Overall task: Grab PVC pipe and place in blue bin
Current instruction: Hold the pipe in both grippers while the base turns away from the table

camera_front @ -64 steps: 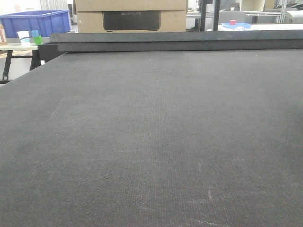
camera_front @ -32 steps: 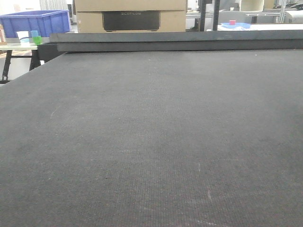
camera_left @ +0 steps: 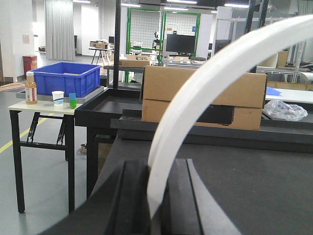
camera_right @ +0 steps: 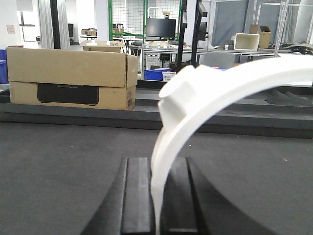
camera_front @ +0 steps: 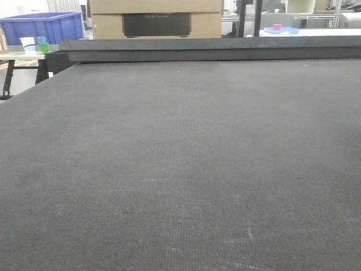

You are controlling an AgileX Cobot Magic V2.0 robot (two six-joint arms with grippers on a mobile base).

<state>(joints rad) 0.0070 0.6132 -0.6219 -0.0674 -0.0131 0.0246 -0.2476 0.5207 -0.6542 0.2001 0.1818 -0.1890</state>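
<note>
1. Clamping: left gripper [camera_left: 155, 192] closed hard on a white, curved PVC pipe [camera_left: 200, 88]; right gripper [camera_right: 156, 192] likewise pinched on white pipe bearing a collar [camera_right: 188, 92].
2. Blue plastic bin [camera_left: 63, 83] sits well apart on a pale side table [camera_left: 44, 105], off to the left.
3. Risk: pipe looks bowed; uneven arm travel could twist it loose, or its free length sweep the small cups [camera_left: 57, 97] beside the bin.

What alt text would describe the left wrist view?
The left gripper grips a curved white PVC pipe above a dark table. A blue bin stands on a side table at left; a cardboard box sits ahead.
</note>
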